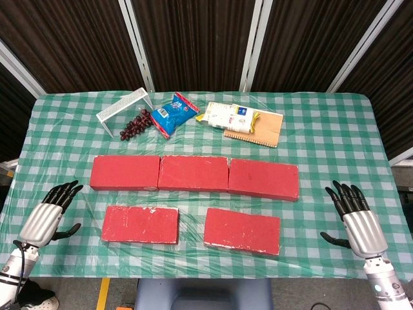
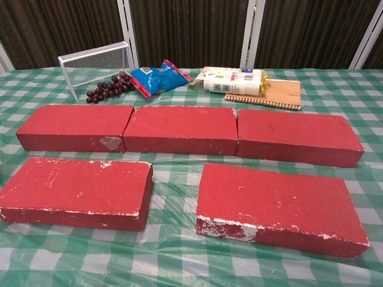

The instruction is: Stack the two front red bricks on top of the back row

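So nothing is lifted yet, and I judge this to be the very start of the task. Before me lies the table under its green checked cloth, and on it the back row of three red bricks laid end to end, touching or nearly so, running left to right across the middle.

Nearer to me lie the two I have to move: the front left brick and the front right brick, flat on the cloth, well apart from each other and just in front of the row. The right one sits a little askew.

Beyond the row, out of my way, are a spiral notebook with a white packet lying on it, a white wire rack, a blue snack bag and a bunch of dark grapes.

My hands are seen only from the head camera. My left hand hovers outside the front left brick, empty, fingers spread and pointing forward. My right hand hovers outside the front right brick, likewise empty and spread.

Next, I think, one hand must come inward to its nearer brick, take it by the long edges, since it looks broad and heavy, lift it clear and set it flat on the row.
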`<state>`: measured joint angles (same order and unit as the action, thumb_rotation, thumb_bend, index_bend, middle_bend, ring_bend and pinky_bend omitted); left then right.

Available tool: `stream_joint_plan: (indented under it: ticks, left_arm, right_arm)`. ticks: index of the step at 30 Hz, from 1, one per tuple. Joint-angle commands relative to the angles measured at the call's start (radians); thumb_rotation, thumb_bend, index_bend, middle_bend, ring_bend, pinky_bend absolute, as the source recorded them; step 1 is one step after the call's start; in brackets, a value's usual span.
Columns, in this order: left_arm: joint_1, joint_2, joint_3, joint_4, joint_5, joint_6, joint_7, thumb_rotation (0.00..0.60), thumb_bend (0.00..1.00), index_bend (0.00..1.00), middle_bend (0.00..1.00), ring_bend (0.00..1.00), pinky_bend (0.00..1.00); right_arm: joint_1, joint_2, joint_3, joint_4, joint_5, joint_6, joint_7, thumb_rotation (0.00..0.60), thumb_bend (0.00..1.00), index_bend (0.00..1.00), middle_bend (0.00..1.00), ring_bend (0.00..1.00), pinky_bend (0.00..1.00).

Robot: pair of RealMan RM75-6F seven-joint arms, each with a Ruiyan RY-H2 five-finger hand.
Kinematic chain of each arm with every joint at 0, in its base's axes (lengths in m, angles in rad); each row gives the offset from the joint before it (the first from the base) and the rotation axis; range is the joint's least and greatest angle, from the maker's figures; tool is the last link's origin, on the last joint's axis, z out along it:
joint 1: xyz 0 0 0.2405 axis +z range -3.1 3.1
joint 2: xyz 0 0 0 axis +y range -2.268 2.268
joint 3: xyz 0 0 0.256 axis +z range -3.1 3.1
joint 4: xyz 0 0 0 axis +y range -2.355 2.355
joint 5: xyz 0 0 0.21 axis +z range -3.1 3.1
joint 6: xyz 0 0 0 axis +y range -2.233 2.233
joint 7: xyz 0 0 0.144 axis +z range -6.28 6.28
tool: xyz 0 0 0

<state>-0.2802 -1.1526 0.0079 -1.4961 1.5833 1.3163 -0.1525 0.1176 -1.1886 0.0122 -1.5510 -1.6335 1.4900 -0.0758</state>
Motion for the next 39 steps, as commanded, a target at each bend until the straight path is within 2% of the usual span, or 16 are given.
stream_joint_plan:
  ticks: [1, 7, 9, 14, 16, 22, 29, 34, 39]
  left_arm:
    - [-0.001, -0.002, 0.002, 0.004, 0.004, 0.0, -0.004, 0.6, 0.26, 0.0, 0.0, 0.0, 0.08]
    - [-0.026, -0.011, 0.034, 0.008, 0.082, -0.009, -0.087, 0.6, 0.26, 0.0, 0.0, 0.0, 0.08]
    - [-0.045, -0.02, 0.054, 0.014, 0.137, -0.005, -0.169, 0.6, 0.26, 0.0, 0.0, 0.0, 0.08]
    - [-0.119, -0.065, 0.092, 0.079, 0.25, 0.009, -0.483, 0.6, 0.26, 0.0, 0.0, 0.0, 0.05]
    - [-0.141, -0.074, 0.103, 0.089, 0.273, 0.0, -0.519, 0.6, 0.27, 0.0, 0.0, 0.0, 0.04]
    - [-0.206, -0.078, 0.136, 0.007, 0.323, -0.067, -0.506, 0.6, 0.27, 0.0, 0.0, 0.0, 0.03]
    - [-0.254, -0.117, 0.131, -0.062, 0.279, -0.175, -0.401, 0.6, 0.28, 0.0, 0.0, 0.0, 0.02]
    - [-0.27, -0.166, 0.117, -0.061, 0.24, -0.218, -0.336, 0.6, 0.28, 0.0, 0.0, 0.0, 0.01]
    - [-0.293, -0.224, 0.083, -0.01, 0.158, -0.28, -0.305, 0.6, 0.28, 0.0, 0.0, 0.0, 0.0]
  right_arm:
    - [0.001, -0.001, 0.0, -0.001, 0.0, -0.001, -0.003, 0.6, 0.11, 0.0, 0.0, 0.0, 0.0]
    - [0.0, 0.0, -0.01, -0.007, -0.017, 0.001, -0.004, 0.6, 0.11, 0.0, 0.0, 0.0, 0.0]
    - [0.0, 0.003, -0.019, -0.009, -0.027, -0.002, 0.0, 0.6, 0.11, 0.0, 0.0, 0.0, 0.0]
    - [0.008, 0.032, -0.049, -0.022, -0.062, -0.021, 0.052, 0.6, 0.11, 0.0, 0.0, 0.0, 0.0]
    - [0.008, 0.039, -0.053, -0.024, -0.07, -0.019, 0.066, 0.6, 0.11, 0.0, 0.0, 0.0, 0.0]
    - [0.01, 0.063, -0.07, -0.027, -0.1, -0.01, 0.116, 0.6, 0.11, 0.0, 0.0, 0.0, 0.0]
    - [-0.005, 0.087, -0.086, -0.019, -0.147, 0.048, 0.179, 0.6, 0.11, 0.0, 0.0, 0.0, 0.0]
    - [-0.008, 0.093, -0.09, -0.014, -0.156, 0.057, 0.198, 0.6, 0.11, 0.0, 0.0, 0.0, 0.0]
    - [-0.003, 0.102, -0.102, -0.013, -0.174, 0.054, 0.223, 0.6, 0.11, 0.0, 0.0, 0.0, 0.0]
